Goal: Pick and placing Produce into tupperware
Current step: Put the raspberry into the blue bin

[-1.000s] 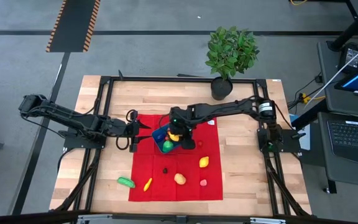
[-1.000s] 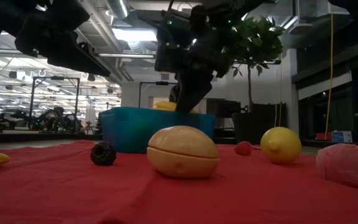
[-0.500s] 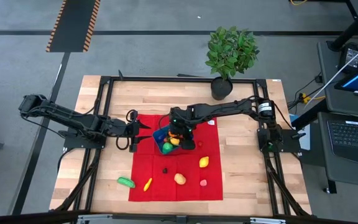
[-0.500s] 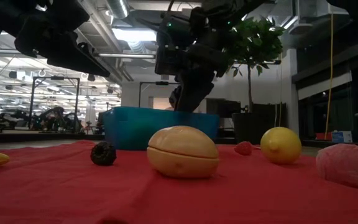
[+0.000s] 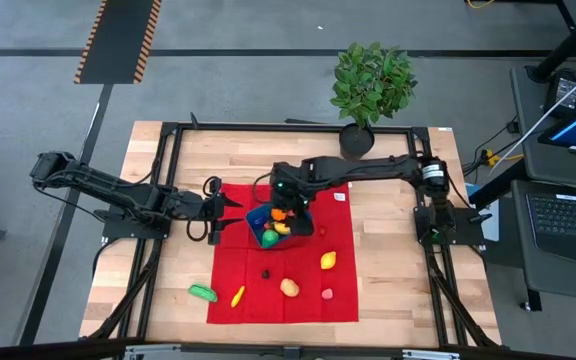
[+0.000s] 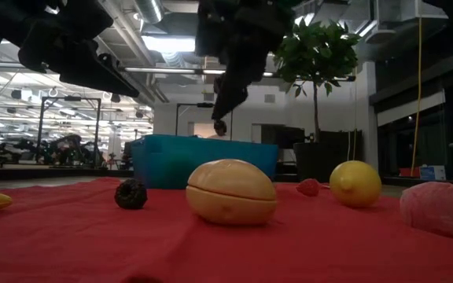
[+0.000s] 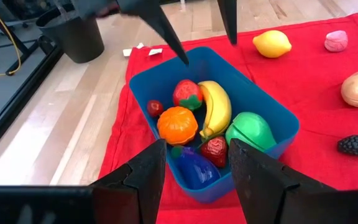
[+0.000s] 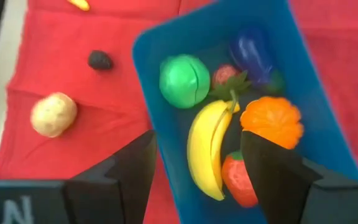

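The right gripper point(image 5: 290, 212) hangs over the blue tupperware point(image 7: 272, 112), fingers apart and empty. Inside the container: a banana point(image 7: 215, 107), an orange point(image 7: 178, 124), a green piece point(image 7: 251, 131), 2 strawberries, a purple eggplant point(image 7: 194, 169) and a small dark red piece. That's 7 in.

Out on the red cloth point(image 5: 308, 300) wait a lemon point(image 5: 328, 260), a potato point(image 5: 289, 287), a pink piece point(image 5: 327, 294), a blackberry point(image 5: 265, 272), a raspberry and a yellow piece point(image 5: 237, 296); a green one point(image 5: 203, 292) lies on the wood just off the cloth. So 7 are in view to go, roughly halfway.

The left gripper point(image 5: 214, 210) waits beside the container, fingers apart, holding nothing.
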`<state>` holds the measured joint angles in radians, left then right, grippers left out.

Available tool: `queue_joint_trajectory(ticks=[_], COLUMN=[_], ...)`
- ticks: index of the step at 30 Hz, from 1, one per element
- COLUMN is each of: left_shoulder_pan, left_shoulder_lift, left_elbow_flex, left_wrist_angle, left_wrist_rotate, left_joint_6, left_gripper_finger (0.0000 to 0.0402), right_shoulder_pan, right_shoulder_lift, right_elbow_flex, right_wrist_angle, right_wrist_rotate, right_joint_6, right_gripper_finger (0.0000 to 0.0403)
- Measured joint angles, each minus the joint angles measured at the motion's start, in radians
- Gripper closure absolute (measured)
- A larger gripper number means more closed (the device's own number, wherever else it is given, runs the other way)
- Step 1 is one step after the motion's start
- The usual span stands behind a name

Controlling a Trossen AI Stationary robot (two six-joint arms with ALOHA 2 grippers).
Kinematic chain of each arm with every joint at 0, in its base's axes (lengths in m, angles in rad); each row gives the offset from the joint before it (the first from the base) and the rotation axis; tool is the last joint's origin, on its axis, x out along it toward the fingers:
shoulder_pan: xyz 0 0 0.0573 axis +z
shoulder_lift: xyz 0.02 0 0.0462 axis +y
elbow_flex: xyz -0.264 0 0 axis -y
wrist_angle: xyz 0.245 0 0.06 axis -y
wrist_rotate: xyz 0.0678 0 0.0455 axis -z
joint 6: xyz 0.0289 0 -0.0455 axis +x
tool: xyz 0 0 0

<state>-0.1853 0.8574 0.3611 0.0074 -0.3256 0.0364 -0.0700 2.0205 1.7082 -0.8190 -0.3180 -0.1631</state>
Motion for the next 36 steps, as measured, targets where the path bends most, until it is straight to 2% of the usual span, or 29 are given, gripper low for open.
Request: queue_joint_trajectory(ticks=[5, 17, 24, 36], left_shoulder_pan=[-0.024, -0.071, -0.071, -0.065], left_shoulder_lift=[0.0, 0.0, 0.0, 0.0], left_elbow_flex=[0.0, 0.0, 0.0, 0.0], left_wrist_angle=[-0.001, -0.029, -0.022, 0.01], left_wrist_rotate=[0.001, 0.0, 0.0, -0.003], left_joint_6=[0.0, 0.0, 0.0, -0.032], left_gripper_finger=[0.0234, 0.0234, 0.0234, 0.0234], right_shoulder_pan=[0.0, -0.003, -0.003, -0.066], right_shoulder_lift=[-0.084, -0.409, -0.551, -0.647], right_elbow_flex=[-0.121, -0.607, -0.805, -0.974], right_wrist_angle=[0.131, 0.627, 0.703, 0.843], right_wrist_rotate=[0.001, 0.002, 0.001, 0.002], right_joint_6=[0.008, 0.139, 0.186, 0.16], right_gripper_finger=[0.0167, 0.0167, 0.0167, 0.0167])
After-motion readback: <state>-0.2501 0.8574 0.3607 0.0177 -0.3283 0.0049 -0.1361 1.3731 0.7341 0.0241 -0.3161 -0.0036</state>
